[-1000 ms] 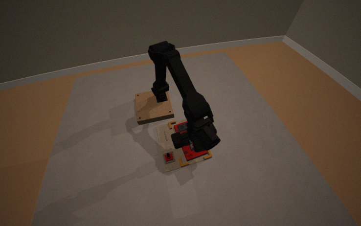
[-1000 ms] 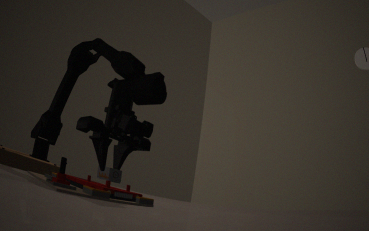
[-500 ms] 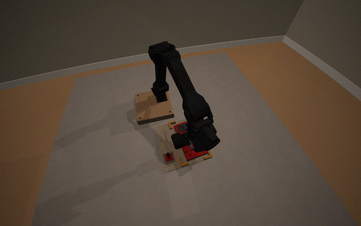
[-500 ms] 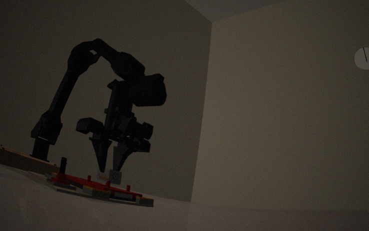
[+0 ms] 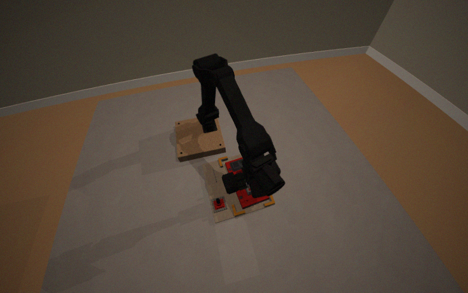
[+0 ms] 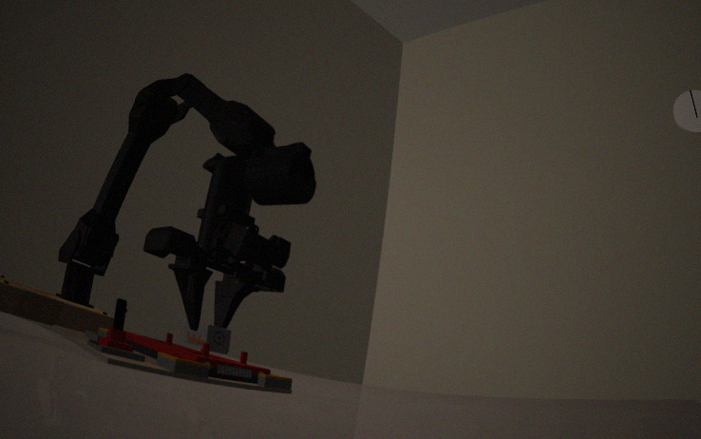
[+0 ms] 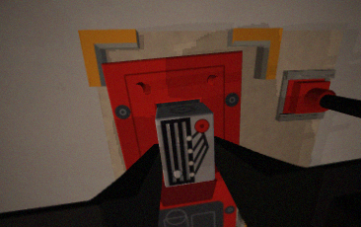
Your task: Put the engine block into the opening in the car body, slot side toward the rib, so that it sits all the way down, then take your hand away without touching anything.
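Observation:
The engine block (image 7: 186, 153) (image 6: 218, 339) is a grey box with black stripes, pale diagonal bars and a red disc on the face seen in the wrist view. My gripper (image 7: 185, 146) (image 6: 207, 327) is shut on it, one finger on each side. The block is upright and very low over the red car body (image 7: 112, 79) (image 5: 253, 200) (image 6: 149, 343). It covers most of the opening, and a dark red area shows just below it in the wrist view. I cannot tell whether its lower end is inside. The rib and slot are not clearly visible.
Orange corner brackets (image 7: 89, 54) (image 5: 238, 212) stand around the car body on a beige board (image 7: 173, 43). A red part (image 7: 296, 96) (image 5: 219, 203) with an upright black peg (image 7: 345, 106) (image 6: 120, 314) stands beside it. The wooden arm base (image 5: 189, 146) is behind.

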Motion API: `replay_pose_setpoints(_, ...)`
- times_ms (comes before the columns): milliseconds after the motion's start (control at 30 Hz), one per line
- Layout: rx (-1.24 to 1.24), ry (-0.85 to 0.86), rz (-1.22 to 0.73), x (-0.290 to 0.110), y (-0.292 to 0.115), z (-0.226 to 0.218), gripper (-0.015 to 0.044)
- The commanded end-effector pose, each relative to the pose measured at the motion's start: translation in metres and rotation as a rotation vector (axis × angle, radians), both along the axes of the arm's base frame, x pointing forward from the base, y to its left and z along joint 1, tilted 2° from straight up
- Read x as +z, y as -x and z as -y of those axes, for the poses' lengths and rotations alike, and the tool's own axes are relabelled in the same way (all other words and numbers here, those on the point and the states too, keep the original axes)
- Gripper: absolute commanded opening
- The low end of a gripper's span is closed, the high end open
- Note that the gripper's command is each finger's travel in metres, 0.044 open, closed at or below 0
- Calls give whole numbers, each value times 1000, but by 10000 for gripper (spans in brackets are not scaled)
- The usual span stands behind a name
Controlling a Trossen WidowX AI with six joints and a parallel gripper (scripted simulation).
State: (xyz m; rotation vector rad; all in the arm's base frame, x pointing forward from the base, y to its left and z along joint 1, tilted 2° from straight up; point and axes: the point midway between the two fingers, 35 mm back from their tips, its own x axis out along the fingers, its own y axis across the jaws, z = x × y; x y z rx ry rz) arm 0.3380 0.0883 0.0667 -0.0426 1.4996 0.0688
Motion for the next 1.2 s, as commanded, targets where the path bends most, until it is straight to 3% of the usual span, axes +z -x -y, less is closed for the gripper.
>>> replay_pose_setpoints(0, -1, 5, 2, -1, 0, 1, 159)
replay_pose_setpoints(1167, -6, 4, 2, -9, -1, 0, 159)
